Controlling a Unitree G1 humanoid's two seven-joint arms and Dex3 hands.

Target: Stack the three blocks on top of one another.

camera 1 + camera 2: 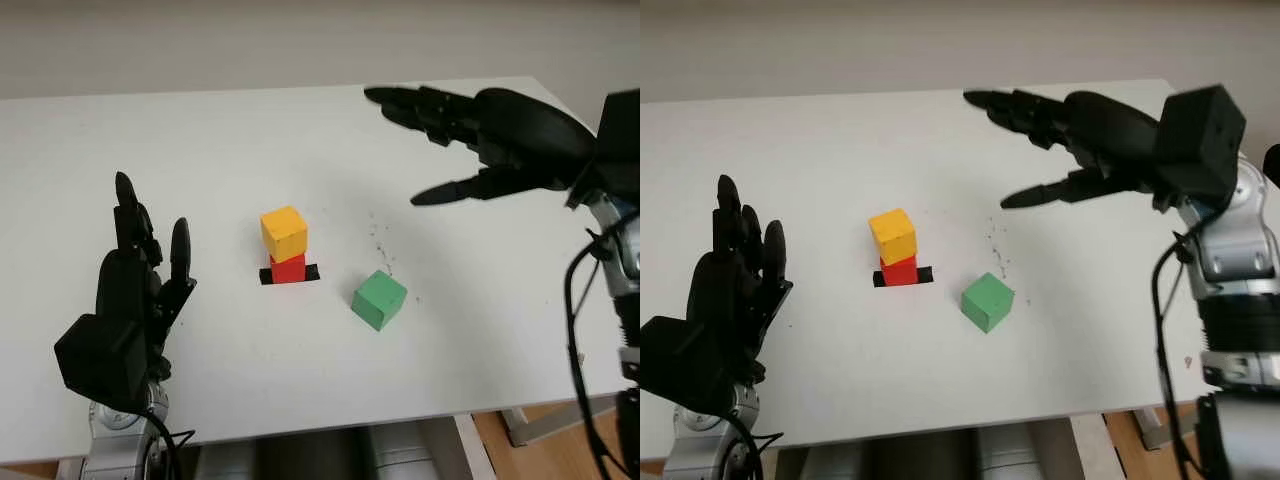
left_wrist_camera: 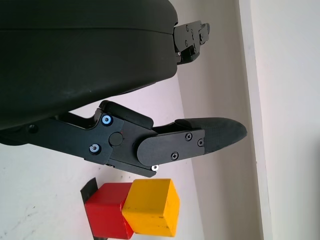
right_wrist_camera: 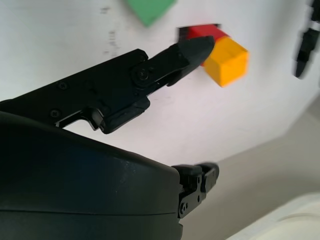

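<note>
While the yellow wooden cube point(image 1: 284, 232) already tops the red wooden cube point(image 1: 288, 267), the green wooden cube point(image 1: 379, 299) lies unstacked on the white surface point(image 1: 230, 150), with the empty, unclenched right hand point(image 1: 470, 135) raised beyond it and the left hand point(image 1: 135, 270) likewise empty.

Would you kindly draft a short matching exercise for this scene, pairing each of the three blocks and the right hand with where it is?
Things:
1. yellow block
2. red block
3. green block
4. right hand

Places:
A. alone on the table, to the stack's right
B. open, in the air above the table
C. on the black mark, bottom of the stack
D. on top of another block

Pairs: 1-D, 2-C, 3-A, 4-B
</note>
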